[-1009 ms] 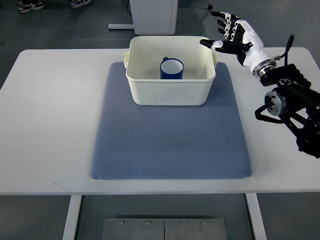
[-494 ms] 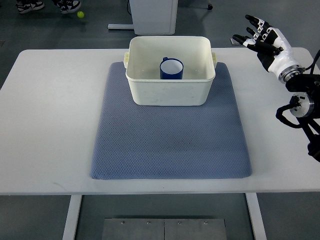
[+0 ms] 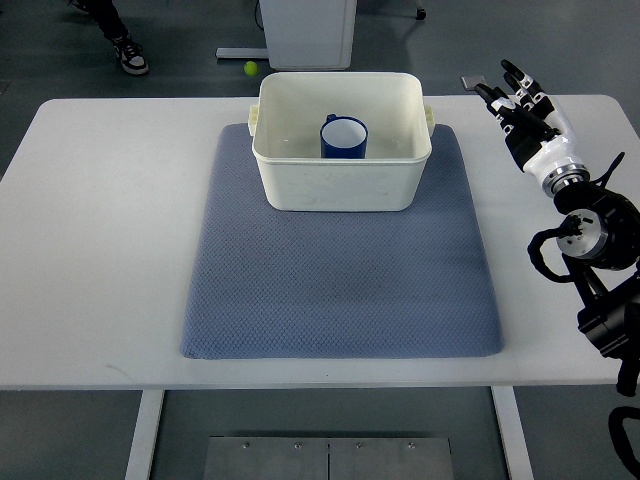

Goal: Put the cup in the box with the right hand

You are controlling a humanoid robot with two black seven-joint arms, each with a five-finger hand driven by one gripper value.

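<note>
A blue cup (image 3: 343,137) with a white inside stands upright in the white box (image 3: 340,185), toward its far side. The box rests on the far part of a blue-grey mat (image 3: 340,280). My right hand (image 3: 517,98) hovers over the table's far right, well to the right of the box. Its fingers are straightened and spread, holding nothing. The left arm does not show.
The white table (image 3: 100,250) carries the mat. Beyond the far edge stand a white cabinet base (image 3: 300,30), a small green ball (image 3: 250,68) on the floor, and a person's shoe (image 3: 130,55) at the top left.
My right hand has drawn back from the box's right rim, rightward and toward me, fingers straightening. The green ball rolled right across the floor and the person's feet shifted.
</note>
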